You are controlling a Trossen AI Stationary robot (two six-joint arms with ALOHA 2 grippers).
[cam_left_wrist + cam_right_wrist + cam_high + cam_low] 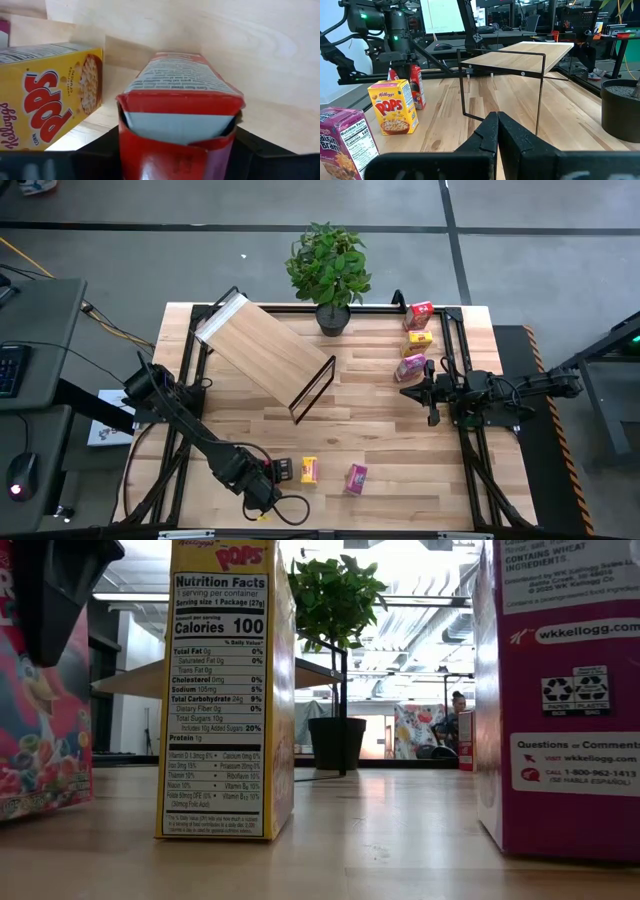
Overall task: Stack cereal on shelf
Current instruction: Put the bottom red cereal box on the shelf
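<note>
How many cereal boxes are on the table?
6. Near the front edge: a red box between the left gripper's fingers, a yellow box and a pink box. Along the right side: another red, yellow and pink.

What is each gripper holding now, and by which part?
The left gripper straddles the upright red box's top end; a firm grip cannot be told. The right gripper, shut, holds nothing.

Bench (380, 430): slanted shelf (265, 350) at back left; potted plant (330, 270) behind | three cereal boxes (418, 340) right edge; three (310, 470) along front
</note>
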